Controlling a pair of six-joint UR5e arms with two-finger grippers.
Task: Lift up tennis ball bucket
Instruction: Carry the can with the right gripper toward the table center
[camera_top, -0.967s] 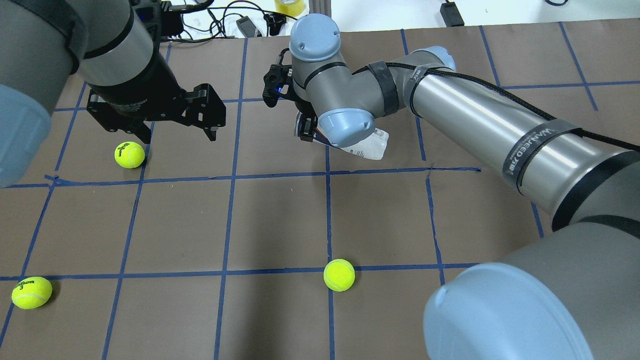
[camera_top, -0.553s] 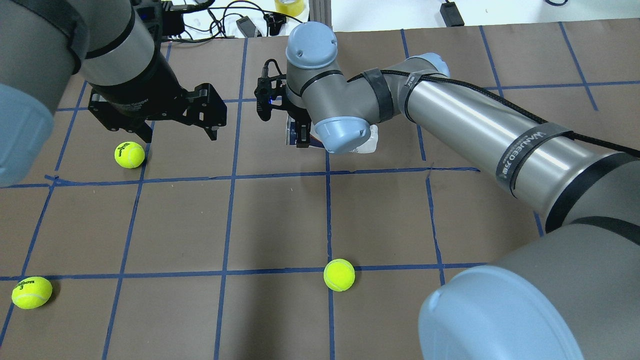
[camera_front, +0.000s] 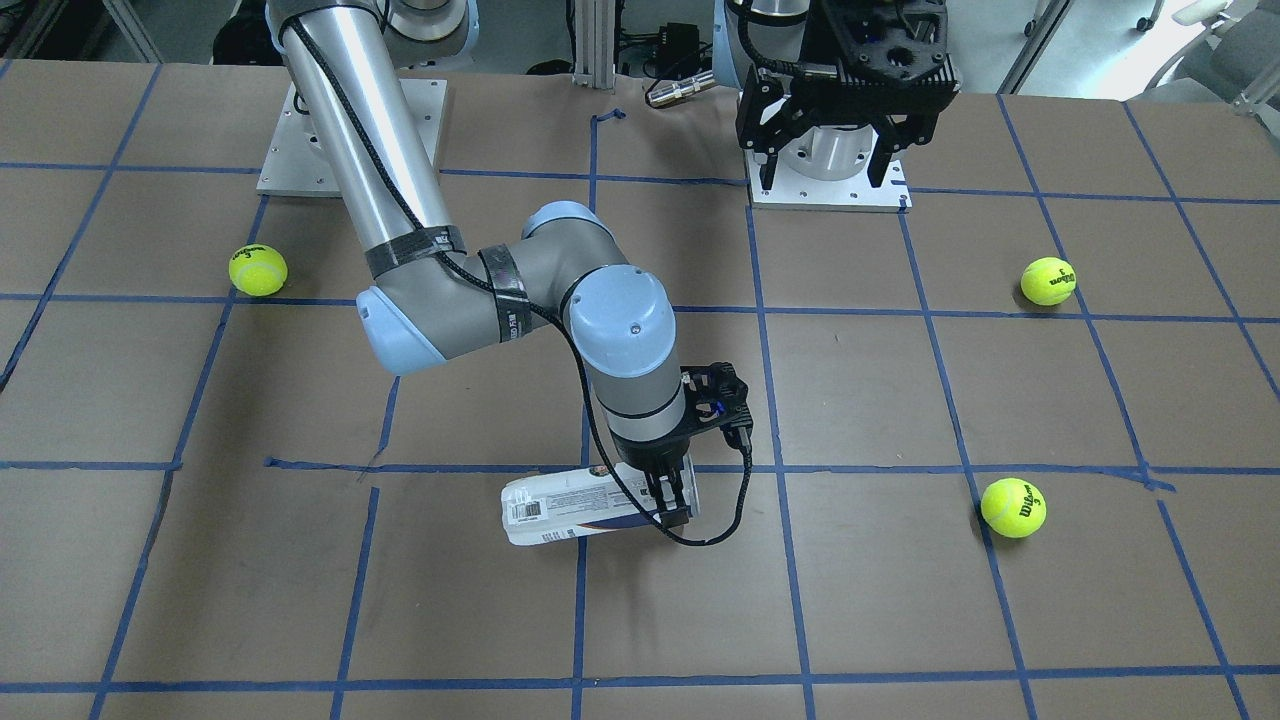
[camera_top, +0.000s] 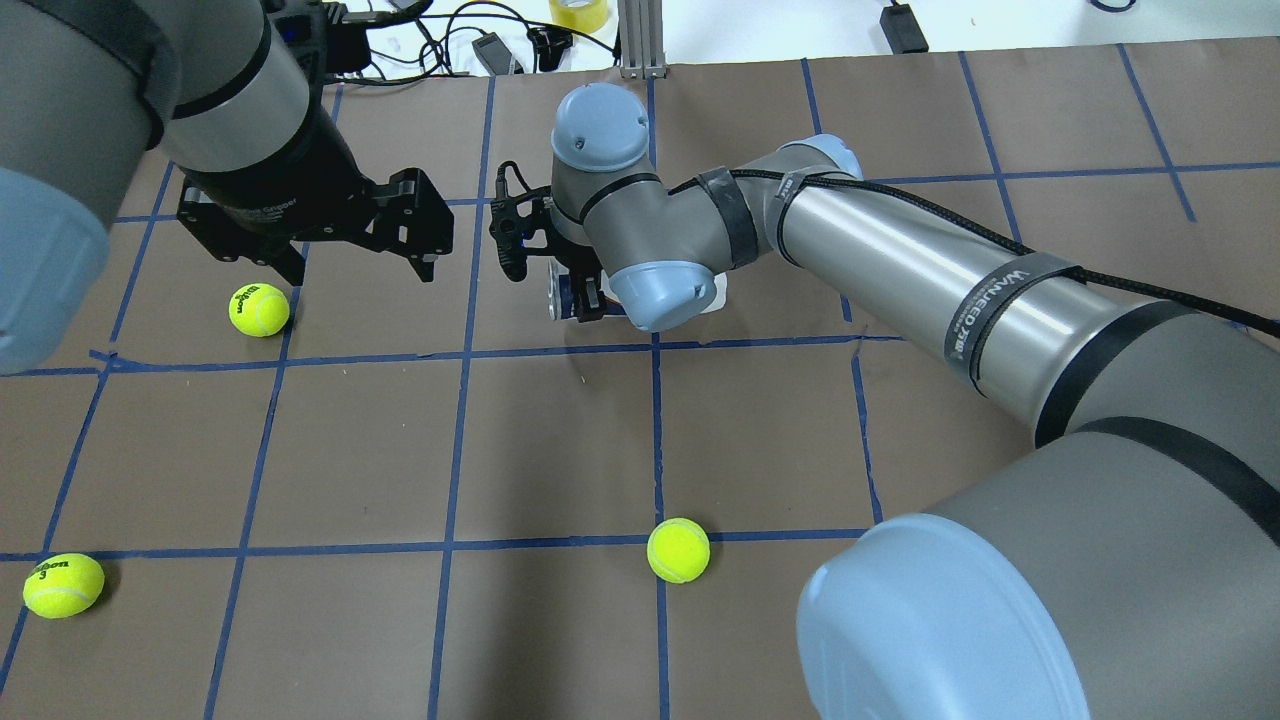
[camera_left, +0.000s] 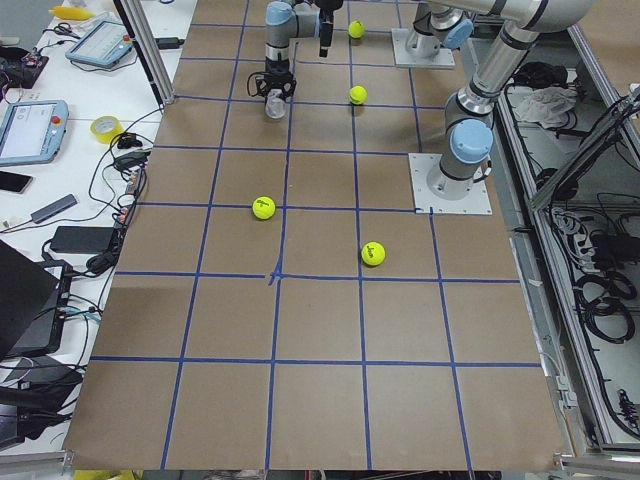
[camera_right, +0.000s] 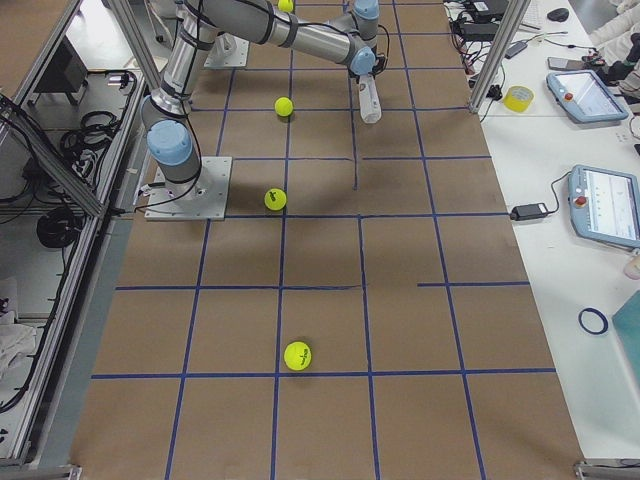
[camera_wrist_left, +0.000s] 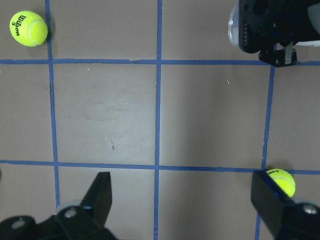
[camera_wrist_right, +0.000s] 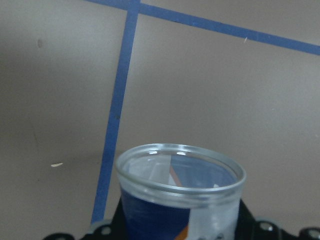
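Note:
The tennis ball bucket (camera_front: 570, 508) is a clear tube with a white and navy label, lying sideways. My right gripper (camera_front: 673, 503) is shut on it near its open end. In the overhead view my right wrist hides most of the tube (camera_top: 556, 297), and the right gripper (camera_top: 590, 298) shows beside its rim. The right wrist view looks at the open rim (camera_wrist_right: 180, 175). I cannot tell whether the tube touches the table. My left gripper (camera_top: 357, 268) is open and empty, hovering above the brown paper; it also shows in the front view (camera_front: 825, 172).
Two more tennis balls lie on the brown paper, one near the middle front (camera_top: 678, 549) and one at the left front (camera_top: 63, 585). Cables and a tape roll (camera_top: 578, 12) sit past the far edge. The arm base plates (camera_front: 300, 170) stand on the robot's side.
My right arm has carried the tube leftward in the overhead view, so more of it is hidden under the wrist. The left arm and the balls have not moved.

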